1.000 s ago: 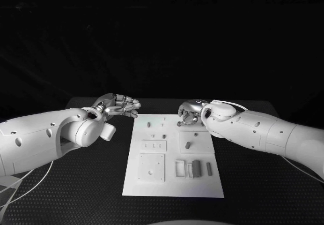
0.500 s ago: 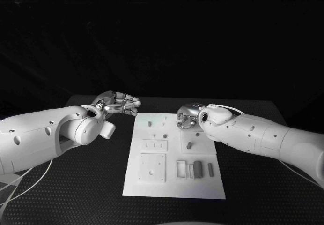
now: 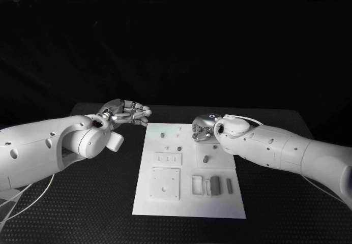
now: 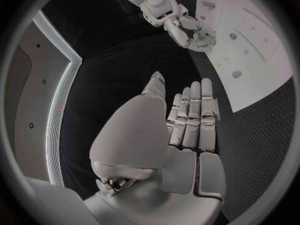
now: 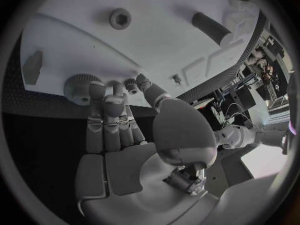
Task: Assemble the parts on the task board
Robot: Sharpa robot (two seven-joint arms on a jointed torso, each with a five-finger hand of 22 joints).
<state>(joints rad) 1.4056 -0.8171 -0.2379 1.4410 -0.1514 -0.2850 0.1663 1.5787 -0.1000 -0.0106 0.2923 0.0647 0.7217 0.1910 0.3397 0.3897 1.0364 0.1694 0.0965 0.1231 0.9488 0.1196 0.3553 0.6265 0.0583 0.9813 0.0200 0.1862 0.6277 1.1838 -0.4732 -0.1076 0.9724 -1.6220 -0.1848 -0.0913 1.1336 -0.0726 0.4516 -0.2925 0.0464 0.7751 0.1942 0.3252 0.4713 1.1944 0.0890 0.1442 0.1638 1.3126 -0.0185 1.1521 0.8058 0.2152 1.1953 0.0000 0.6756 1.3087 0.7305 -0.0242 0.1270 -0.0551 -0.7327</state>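
Change: right hand (image 3: pixel 204 127) has crept leftward over the far end of the task board (image 3: pixel 189 208) since a second ago; left hand (image 3: pixel 126 113) has barely shifted.
Right wrist view: fingertips (image 5: pixel 97 91) sit right at a round knurled part (image 5: pixel 77 87) near the board's edge; head view hides this under the hand.
Right hand state: fingers close together; whether they grip the part, cannot tell.
Left hand pose: off the board's left far corner, fingers straight, side by side, holding nothing.
Parts: dark rectangular part (image 3: pixel 214 184) stands near the board's near end.
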